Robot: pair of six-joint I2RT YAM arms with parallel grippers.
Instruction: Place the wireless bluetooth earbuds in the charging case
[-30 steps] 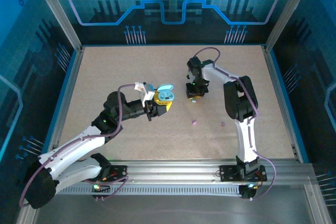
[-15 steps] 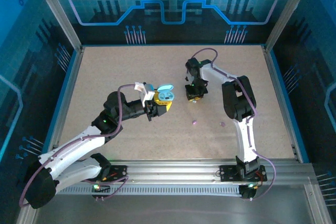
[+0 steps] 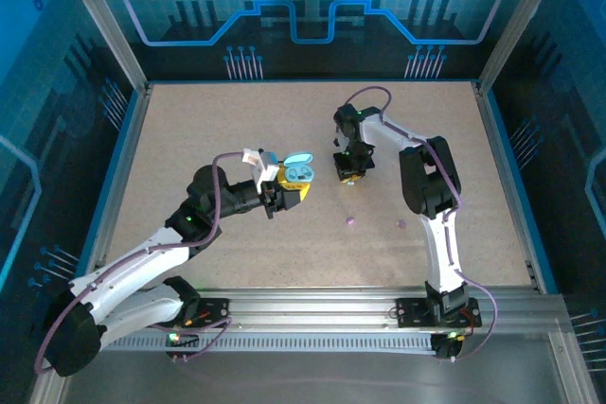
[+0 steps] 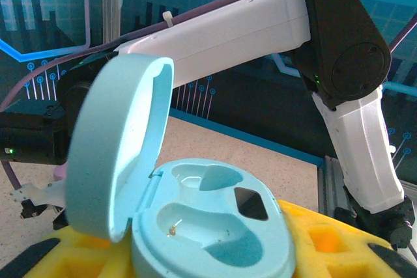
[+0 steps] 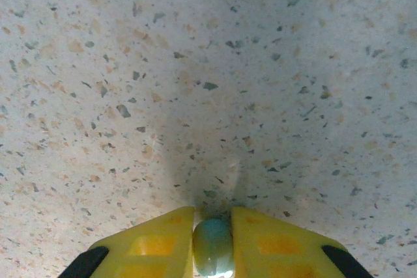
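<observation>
My right gripper [image 3: 348, 169] was clenched on a teal earbud [image 5: 212, 247]. The bud sat right between the two yellow fingers [image 5: 153, 242], touching both inner faces, at the very tips. Beyond the tips there was only the speckled table [image 5: 208, 63], close under them, with the fingers' shadow falling on it just ahead of the bud.

My left gripper [image 3: 289, 186] was grasping the teal charging case [image 4: 215, 232]. The case lay in the gap between my yellow fingers [image 4: 326, 239], its base pinched from both sides. Its lid [image 4: 117, 154] stood open and upright on the left of the base, hinged back away from the fingertips. Both earbud wells in the base faced up, and I saw no bud in either. The nearer well showed a small gold contact, and beside the farther one was a dark opening.

From above, the open case in my left fingers was to the left of my right fingers, well apart from them, so the teal earbud was not at the case.

Two light purple earbuds [image 3: 348, 220] [image 3: 401, 224] lay on the table toward the base side of my right fingers, clear of them and apart from each other.
</observation>
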